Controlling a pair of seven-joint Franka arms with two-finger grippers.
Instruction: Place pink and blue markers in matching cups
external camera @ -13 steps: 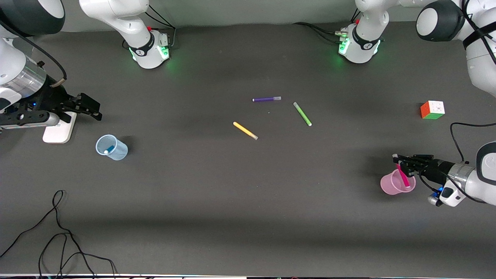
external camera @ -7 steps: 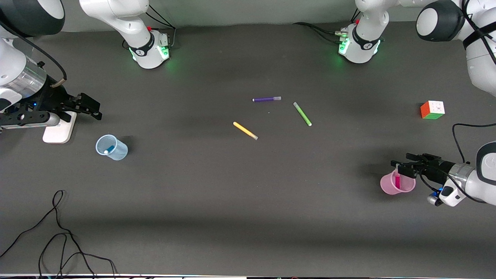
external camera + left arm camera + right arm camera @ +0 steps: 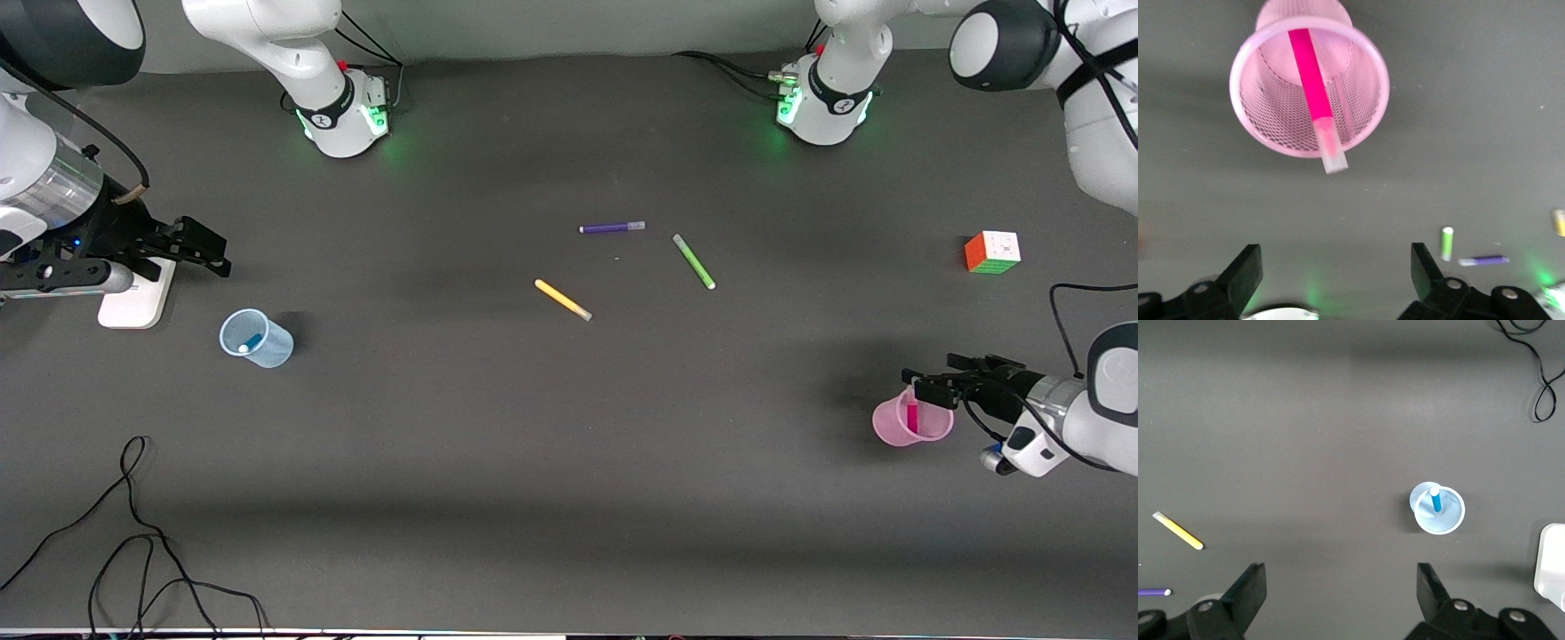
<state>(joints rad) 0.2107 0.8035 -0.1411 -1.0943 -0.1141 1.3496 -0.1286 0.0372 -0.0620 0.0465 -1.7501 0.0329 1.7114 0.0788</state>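
— So, how many markers are in cups?
— Two: pink marker (image 3: 1313,85) leans in the pink cup (image 3: 892,429), pale cap up over the rim; blue marker (image 3: 1435,500) stands in the blue cup (image 3: 269,348).
— Grippers?
— Left gripper (image 3: 935,377) over pink cup, right gripper (image 3: 201,248) over the table; wrist views show both spread wide, empty.

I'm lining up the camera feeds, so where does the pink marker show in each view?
Front view: pink marker stands in the pink cup, under the open left gripper.
Left wrist view: marker leans in the cup.
Right wrist view: not in it.
Shared landmark: purple pen.
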